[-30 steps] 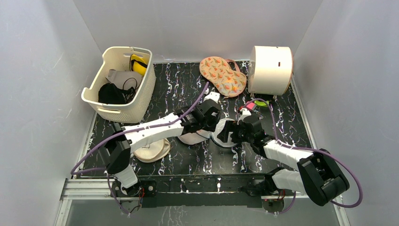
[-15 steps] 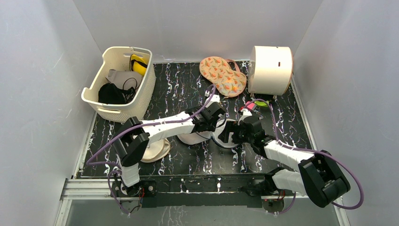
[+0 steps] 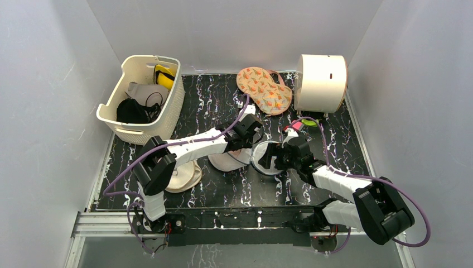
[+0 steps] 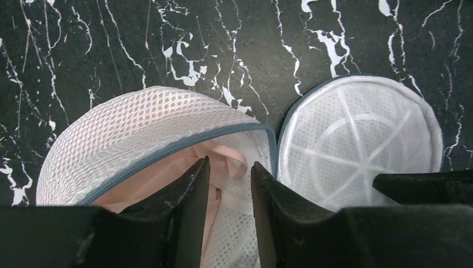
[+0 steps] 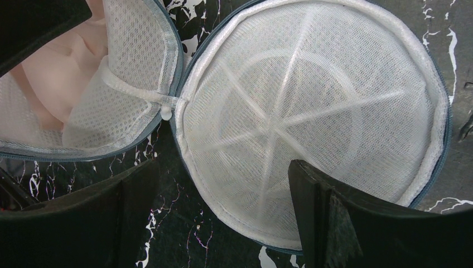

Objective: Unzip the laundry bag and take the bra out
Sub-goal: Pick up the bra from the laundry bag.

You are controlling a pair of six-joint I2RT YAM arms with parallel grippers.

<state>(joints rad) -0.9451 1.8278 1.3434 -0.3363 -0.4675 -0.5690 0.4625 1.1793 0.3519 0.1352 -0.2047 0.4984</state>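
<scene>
The white mesh laundry bag lies unzipped on the black marbled table, its two halves side by side. The left half [image 4: 128, 128] holds the pinkish-beige bra [image 4: 167, 176]; only pink fabric and a strap show. My left gripper [image 4: 230, 163] is open, its fingers down inside that half with the pink strap between them. The right half [image 5: 312, 100] lies empty, inner side up. My right gripper [image 5: 223, 167] is open wide and straddles this half's near rim. In the top view the halves [image 3: 223, 163] sit mid-table under both grippers [image 3: 269, 159].
A cream basket [image 3: 167, 120] at the back left holds a black garment [image 3: 131, 111] and a yellow item [image 3: 163, 75]. A floral bra [image 3: 264, 89] and a cream cylinder [image 3: 321, 81] stand at the back. A beige pouch [image 3: 181, 177] lies under the left arm.
The left arm's elbow has swung right and its gripper has shifted slightly away from me over the bra-filled half. The right gripper has stayed at the empty half.
</scene>
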